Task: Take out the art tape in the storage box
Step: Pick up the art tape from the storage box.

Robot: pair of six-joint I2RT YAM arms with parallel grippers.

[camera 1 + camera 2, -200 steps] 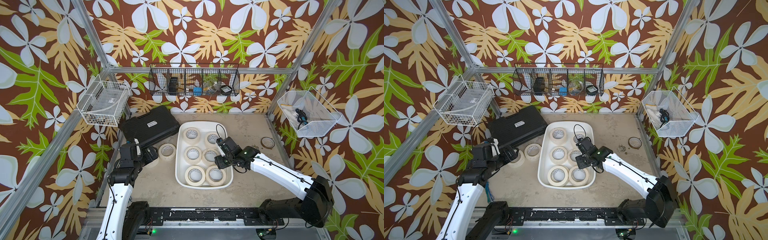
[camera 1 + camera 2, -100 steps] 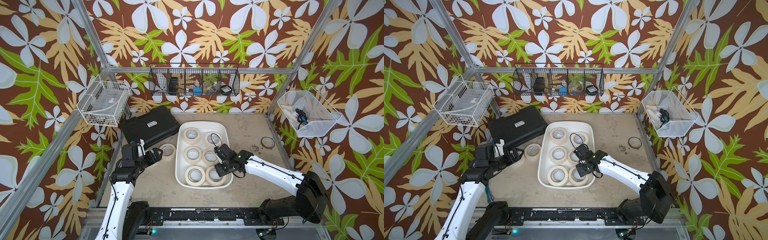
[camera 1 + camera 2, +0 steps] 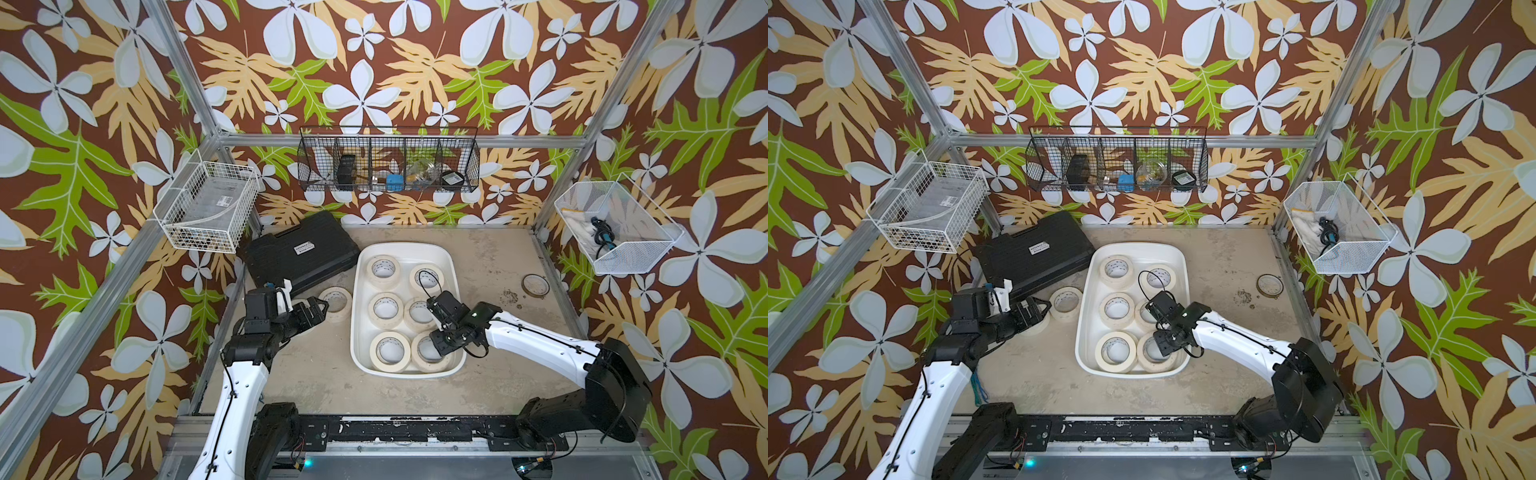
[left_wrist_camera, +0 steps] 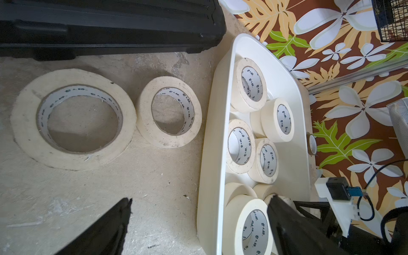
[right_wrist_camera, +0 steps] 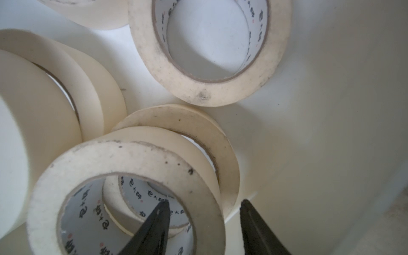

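The storage box (image 3: 409, 249) is a white tub in the middle of the table, with several cream art tape rolls lying in it. My right gripper (image 3: 436, 351) reaches down into its front right corner. In the right wrist view that gripper (image 5: 204, 201) is open. It straddles the wall of a roll (image 5: 132, 159), one finger inside the core and the other outside, with a gap showing. Two more rolls (image 4: 24, 114) (image 4: 145, 110) lie on the table left of the box. My left gripper (image 3: 318, 309) hovers wide open beside them, holding nothing.
A black ribbed case (image 3: 301, 253) lies at the back left, close to the box's corner. A thin brownish ring (image 3: 535, 286) sits on the table at the right. Wire baskets hang on the left (image 3: 205, 208), back (image 3: 386, 160) and right (image 3: 615, 228) walls.
My right gripper has moved from the box's middle right toward its front right roll, dropped onto it and narrowed its jaws. The left gripper has drifted slightly toward the box.
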